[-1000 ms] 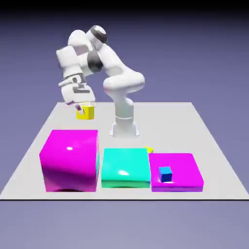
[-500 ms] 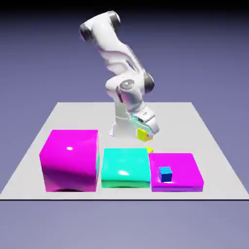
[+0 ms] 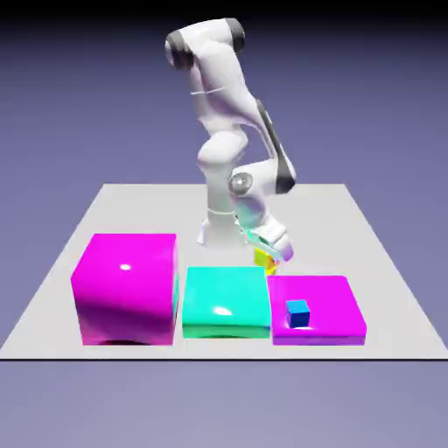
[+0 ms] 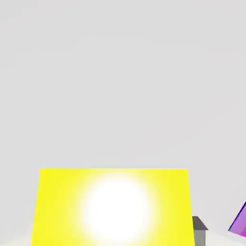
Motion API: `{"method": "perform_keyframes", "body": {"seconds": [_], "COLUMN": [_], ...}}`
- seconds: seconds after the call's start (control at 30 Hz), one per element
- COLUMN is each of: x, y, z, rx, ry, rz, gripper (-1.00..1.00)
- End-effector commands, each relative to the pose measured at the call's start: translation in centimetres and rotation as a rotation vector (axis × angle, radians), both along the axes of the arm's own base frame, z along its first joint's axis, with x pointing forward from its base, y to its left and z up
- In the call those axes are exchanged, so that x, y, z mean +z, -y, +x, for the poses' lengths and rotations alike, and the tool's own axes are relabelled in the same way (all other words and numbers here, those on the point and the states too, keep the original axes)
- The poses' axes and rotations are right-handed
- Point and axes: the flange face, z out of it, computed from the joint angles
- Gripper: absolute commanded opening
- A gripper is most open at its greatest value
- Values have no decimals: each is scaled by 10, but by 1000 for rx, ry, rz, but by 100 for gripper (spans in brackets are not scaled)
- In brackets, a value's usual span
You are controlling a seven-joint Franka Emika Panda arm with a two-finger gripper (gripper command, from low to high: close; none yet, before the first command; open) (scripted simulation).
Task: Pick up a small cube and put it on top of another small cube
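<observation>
The white arm [image 3: 229, 131] folds down from the upper middle of the exterior view, with the gripper [image 3: 270, 255] low, just right of the frame's centre. It is clamped on a small yellow cube [image 3: 263, 257], which shows as a bright spot below the hand, just above the back edges of the blocks in front. In the hand view this yellow cube [image 4: 113, 206] fills the lower middle of the frame, large and with a strong white glare on its face, and one grey fingertip [image 4: 200, 230] touches its right side. The other fingertip is hidden by the cube.

No orange cube can be made out in either view. Whether a second small cube lies under or behind the held one cannot be told, as the blocks hide that spot.

Three big blocks stand in a row across the lower part of the exterior view: a tall magenta block [image 3: 124, 287] at lower left, a lower cyan block [image 3: 225, 301] at lower centre, and a flat magenta block [image 3: 332, 306] at lower right. A small blue cube [image 3: 298, 312] sits on top of the flat magenta block. All rest on the pale grey surface [image 3: 367, 236]. A magenta edge [image 4: 239, 221] shows at the hand view's lower right corner.
</observation>
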Motion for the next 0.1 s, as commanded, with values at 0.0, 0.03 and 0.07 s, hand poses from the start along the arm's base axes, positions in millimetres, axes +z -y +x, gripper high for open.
{"method": "perform_keyframes", "body": {"seconds": [0.0, 0.03, 0.07], "x": [0, 0, 0], "y": [0, 0, 0], "z": [0, 0, 0], "rx": [0, 0, 0], "ry": [2, 2, 2], "rz": [-2, -2, -2], "gripper": [-100, 100, 100]}}
